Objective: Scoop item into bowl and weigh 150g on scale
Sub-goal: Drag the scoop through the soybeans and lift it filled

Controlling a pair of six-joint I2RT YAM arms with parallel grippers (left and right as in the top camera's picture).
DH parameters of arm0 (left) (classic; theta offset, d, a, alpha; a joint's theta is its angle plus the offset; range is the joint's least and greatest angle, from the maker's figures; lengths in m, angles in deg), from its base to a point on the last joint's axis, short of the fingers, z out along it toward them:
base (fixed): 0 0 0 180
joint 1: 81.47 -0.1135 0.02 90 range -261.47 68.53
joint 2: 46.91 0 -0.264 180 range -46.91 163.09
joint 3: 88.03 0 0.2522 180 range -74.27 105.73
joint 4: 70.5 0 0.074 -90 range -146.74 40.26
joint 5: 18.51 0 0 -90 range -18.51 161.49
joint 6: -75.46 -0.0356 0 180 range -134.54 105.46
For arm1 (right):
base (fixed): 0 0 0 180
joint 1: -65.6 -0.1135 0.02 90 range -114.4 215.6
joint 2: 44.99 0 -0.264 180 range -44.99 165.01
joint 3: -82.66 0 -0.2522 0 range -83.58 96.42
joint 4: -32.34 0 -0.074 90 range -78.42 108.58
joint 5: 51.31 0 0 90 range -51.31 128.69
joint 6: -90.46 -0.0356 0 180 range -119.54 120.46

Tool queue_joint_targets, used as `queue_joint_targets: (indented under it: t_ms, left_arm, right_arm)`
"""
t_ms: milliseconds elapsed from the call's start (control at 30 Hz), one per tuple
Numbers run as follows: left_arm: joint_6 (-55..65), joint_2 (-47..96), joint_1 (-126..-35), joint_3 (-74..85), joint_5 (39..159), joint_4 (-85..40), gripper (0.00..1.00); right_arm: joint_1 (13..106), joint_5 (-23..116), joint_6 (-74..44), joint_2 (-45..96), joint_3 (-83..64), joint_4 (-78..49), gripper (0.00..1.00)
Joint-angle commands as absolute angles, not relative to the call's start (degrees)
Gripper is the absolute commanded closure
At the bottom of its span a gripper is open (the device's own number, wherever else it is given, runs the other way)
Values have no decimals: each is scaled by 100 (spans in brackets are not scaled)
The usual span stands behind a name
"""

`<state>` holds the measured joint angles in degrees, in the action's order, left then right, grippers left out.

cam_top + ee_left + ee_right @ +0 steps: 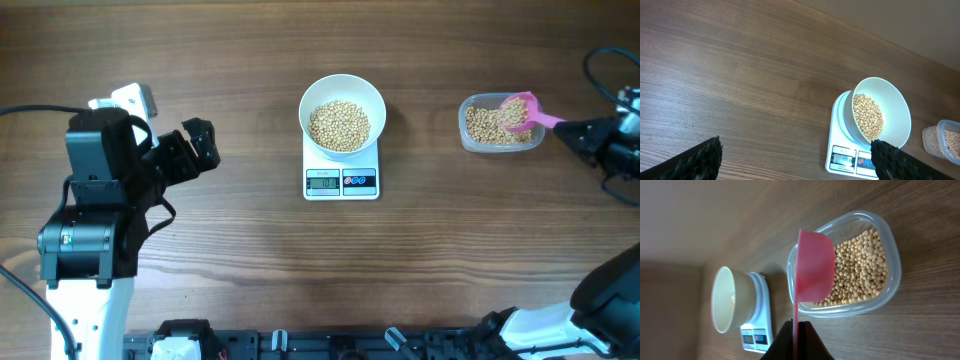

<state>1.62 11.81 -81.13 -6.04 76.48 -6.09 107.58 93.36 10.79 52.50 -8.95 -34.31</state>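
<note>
The white bowl [312, 95] stands on the white scale [342, 182] at mid-table, partly filled with tan beans [339, 125]. In the left wrist view the bowl [897, 115] and scale [845, 157] lie off to the right. My left gripper [208, 145] hovers open and empty far to the left of them. My right gripper [575, 130] is shut on the handle of a pink scoop [520, 112]. The scoop carries beans and sits over the clear tub [466, 125]. The right wrist view shows the scoop [815, 265] edge-on above the tub's beans [860, 270].
The clear plastic tub [890, 280] of beans stands right of the scale [757, 330], near the table's right side. Cables run by the right arm at the far right edge. The arm bases line the front edge of the wooden table.
</note>
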Motion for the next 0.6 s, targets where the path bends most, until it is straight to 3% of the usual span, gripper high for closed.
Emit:
queue_joint_targets:
  t_ms: [0,567]
  left_arm:
    - [88,1203,-8144,-495,7593,-607,0]
    - [88,1203,-8141,-495,7593,-607,0]
  right_arm:
    - [10994,10097,1079,5318,-833,-3536,96]
    - [10609,11581,777,5315,-833,-3800,96]
